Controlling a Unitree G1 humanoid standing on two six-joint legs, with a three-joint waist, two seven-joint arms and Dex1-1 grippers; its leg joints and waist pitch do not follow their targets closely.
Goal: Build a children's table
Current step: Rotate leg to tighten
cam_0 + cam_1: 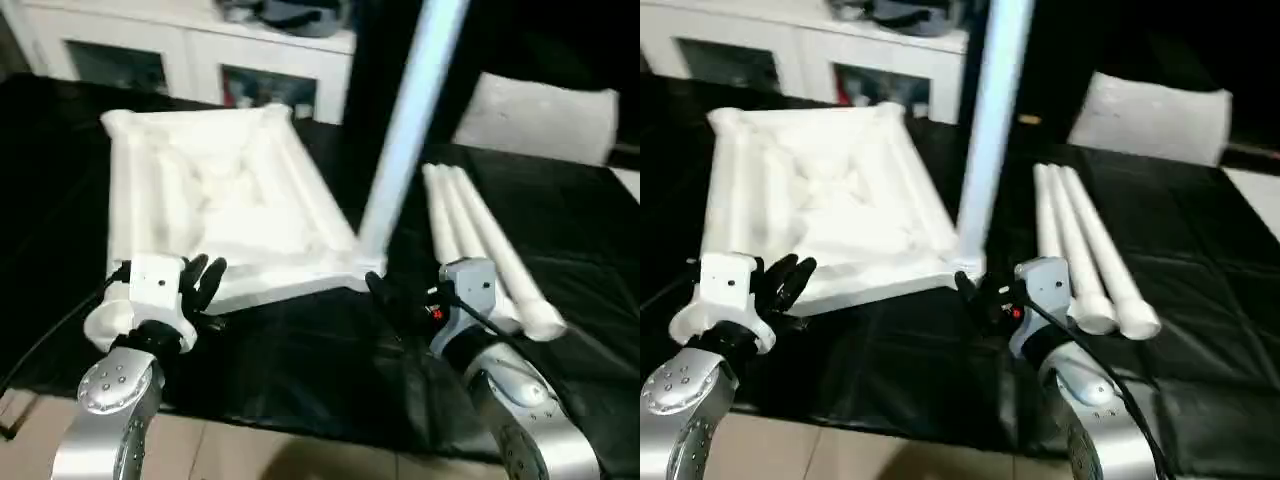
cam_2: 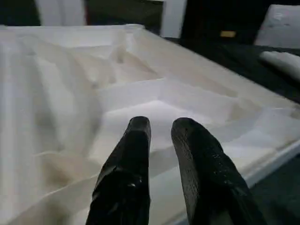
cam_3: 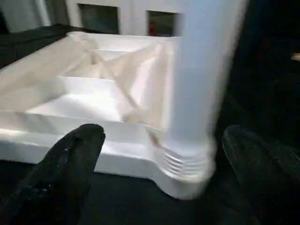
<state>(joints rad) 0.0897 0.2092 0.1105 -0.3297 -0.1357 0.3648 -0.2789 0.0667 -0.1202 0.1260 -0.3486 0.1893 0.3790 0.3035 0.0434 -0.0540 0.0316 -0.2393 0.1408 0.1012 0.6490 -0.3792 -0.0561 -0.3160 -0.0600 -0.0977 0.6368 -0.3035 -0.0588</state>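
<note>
The white table top (image 1: 210, 200) lies upside down on the black cloth, ribbed underside up. One white leg (image 1: 405, 130) stands upright in its near right corner socket (image 3: 185, 164). Three more legs (image 1: 480, 235) lie side by side to the right. My right gripper (image 1: 385, 290) is open at the base of the upright leg; one finger (image 3: 75, 154) is on either side of the socket, and neither touches it. My left gripper (image 1: 205, 275) sits at the top's near left edge. Its fingers (image 2: 136, 154) are only slightly apart, over the ribs, with nothing between them.
A whitish chair back stands behind the far right edge of the black-covered work table (image 1: 300, 360). A white cabinet (image 1: 200, 50) stands behind the table. The table's front edge runs just ahead of my forearms.
</note>
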